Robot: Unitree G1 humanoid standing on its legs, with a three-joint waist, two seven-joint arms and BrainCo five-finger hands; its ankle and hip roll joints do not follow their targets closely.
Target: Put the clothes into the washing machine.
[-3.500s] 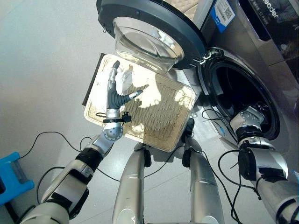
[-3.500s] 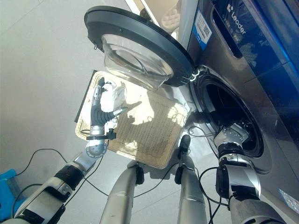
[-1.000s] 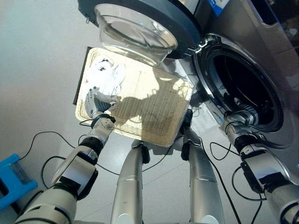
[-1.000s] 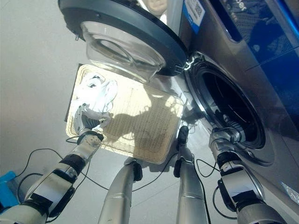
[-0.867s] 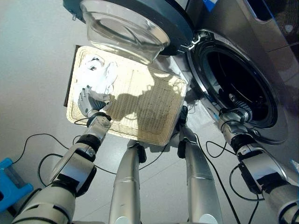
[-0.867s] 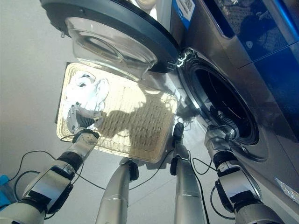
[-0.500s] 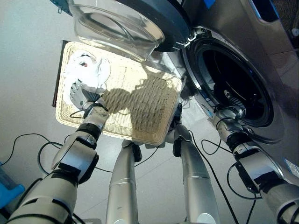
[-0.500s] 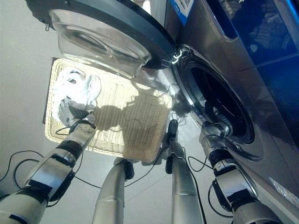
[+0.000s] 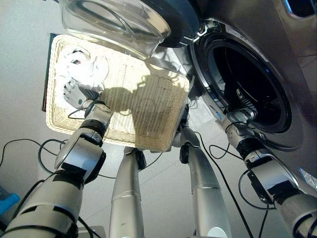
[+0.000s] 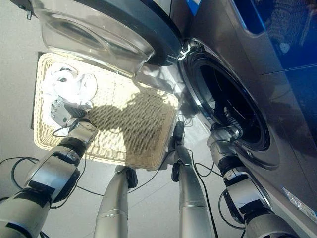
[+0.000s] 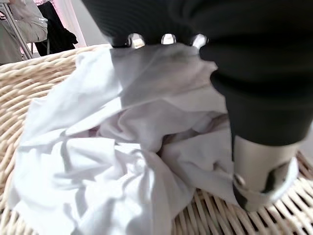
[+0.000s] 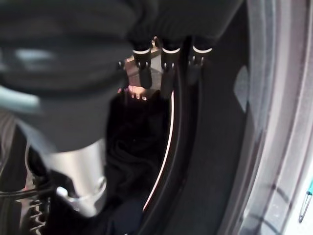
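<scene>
White cloth, a crumpled garment (image 11: 112,161), lies bunched in the far left corner of the wicker basket (image 9: 143,111) on the floor. My left hand (image 9: 74,94) is down on it, fingers (image 11: 164,40) still spread over the folds and thumb (image 11: 264,171) low beside the heap, so I have no grip yet, and how much fabric they will catch I cannot tell. If I catch only a top fold, the rest may slip free as I lift, or trail over the basket rim and drag the light basket along. The open door (image 10: 104,25) of the washing machine (image 10: 257,64) hangs over the basket's far edge, between the cloth and the drum opening (image 9: 247,89); a careless swing could snag the cloth on it. My right hand (image 12: 161,54) sits at the drum's mouth, its fingers spread open.
</scene>
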